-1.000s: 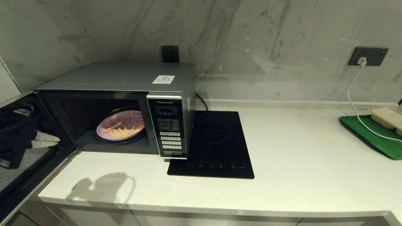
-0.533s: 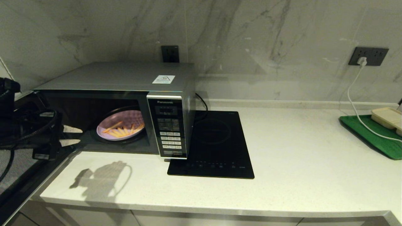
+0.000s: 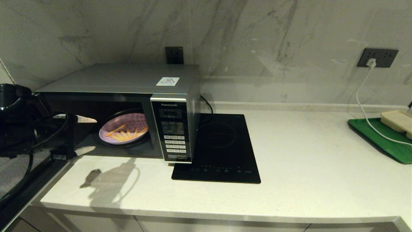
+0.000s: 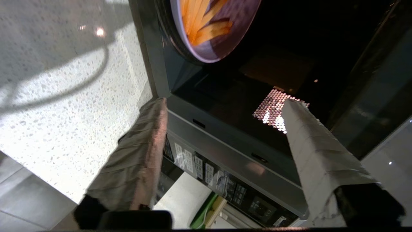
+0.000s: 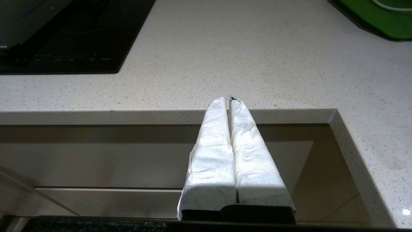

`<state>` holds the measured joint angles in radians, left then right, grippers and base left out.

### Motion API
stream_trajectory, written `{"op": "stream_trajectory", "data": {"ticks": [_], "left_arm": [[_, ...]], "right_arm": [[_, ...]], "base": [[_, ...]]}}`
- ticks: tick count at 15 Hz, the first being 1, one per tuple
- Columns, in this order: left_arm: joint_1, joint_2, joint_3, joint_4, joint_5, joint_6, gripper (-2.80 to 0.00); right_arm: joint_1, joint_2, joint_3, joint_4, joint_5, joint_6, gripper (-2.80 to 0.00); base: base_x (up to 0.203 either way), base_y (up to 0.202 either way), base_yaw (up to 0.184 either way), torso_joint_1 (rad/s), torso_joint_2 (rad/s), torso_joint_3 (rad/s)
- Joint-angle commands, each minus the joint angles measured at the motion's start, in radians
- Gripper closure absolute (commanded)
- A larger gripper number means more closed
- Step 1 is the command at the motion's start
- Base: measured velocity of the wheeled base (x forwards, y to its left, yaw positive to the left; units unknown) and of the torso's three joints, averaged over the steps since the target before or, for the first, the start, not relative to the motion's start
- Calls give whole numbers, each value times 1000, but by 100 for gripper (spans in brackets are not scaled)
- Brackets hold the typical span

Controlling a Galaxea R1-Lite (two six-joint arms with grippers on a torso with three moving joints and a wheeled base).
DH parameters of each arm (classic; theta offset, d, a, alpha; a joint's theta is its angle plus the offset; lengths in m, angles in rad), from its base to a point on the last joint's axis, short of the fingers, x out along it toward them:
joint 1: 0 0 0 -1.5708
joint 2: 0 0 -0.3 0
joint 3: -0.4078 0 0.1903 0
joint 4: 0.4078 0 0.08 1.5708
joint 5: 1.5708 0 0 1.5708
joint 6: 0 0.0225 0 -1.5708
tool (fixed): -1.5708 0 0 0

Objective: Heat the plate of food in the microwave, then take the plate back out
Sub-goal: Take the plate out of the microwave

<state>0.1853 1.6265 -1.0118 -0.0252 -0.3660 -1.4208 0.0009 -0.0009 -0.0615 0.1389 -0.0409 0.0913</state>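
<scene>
The silver microwave [image 3: 128,79] stands at the counter's left with its door swung open to the left. Inside, on the turntable, sits the lilac plate of food [image 3: 124,130] with several orange-yellow fries. My left gripper [image 3: 88,134] hangs at the left edge of the oven's opening, open, with nothing between its fingers. It is short of the plate and not touching it. The left wrist view shows the plate [image 4: 230,38] beyond the spread left gripper [image 4: 224,102] and the microwave's front frame [image 4: 225,145]. My right gripper [image 5: 230,100] is shut and empty, low by the counter's front edge.
A flat black induction hob [image 3: 219,148] lies just right of the microwave. At the far right a green tray [image 3: 383,141] carries a beige tray [image 3: 397,120], with a white cable [image 3: 363,106] running to a wall socket. The open door [image 3: 19,180] juts out at the left.
My left gripper has come in from the left, from in front of the open door to the oven's opening. Its fingers have spread from shut to open.
</scene>
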Motion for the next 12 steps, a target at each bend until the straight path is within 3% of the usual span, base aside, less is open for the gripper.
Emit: {"op": "stream_trajectory", "data": {"ticks": [1, 5, 8, 12], "left_arm": [[-18, 52, 1, -10, 1, -11, -280], [-17, 141, 2, -14, 23, -3, -280], [-15, 215, -7, -79, 35, -2, -280], [-15, 253, -78, -108, 35, -4, -280]], "right_arm": [[1, 1, 0, 1, -1, 1, 0], [-1, 1, 0, 1, -1, 1, 0], [1, 1, 0, 1, -1, 1, 0], [0, 1, 0, 1, -1, 1, 0]], "base": [[0, 0, 0, 0, 0, 0], [0, 0, 0, 0, 0, 0], [0, 0, 0, 0, 0, 0], [0, 0, 0, 0, 0, 0]]}}
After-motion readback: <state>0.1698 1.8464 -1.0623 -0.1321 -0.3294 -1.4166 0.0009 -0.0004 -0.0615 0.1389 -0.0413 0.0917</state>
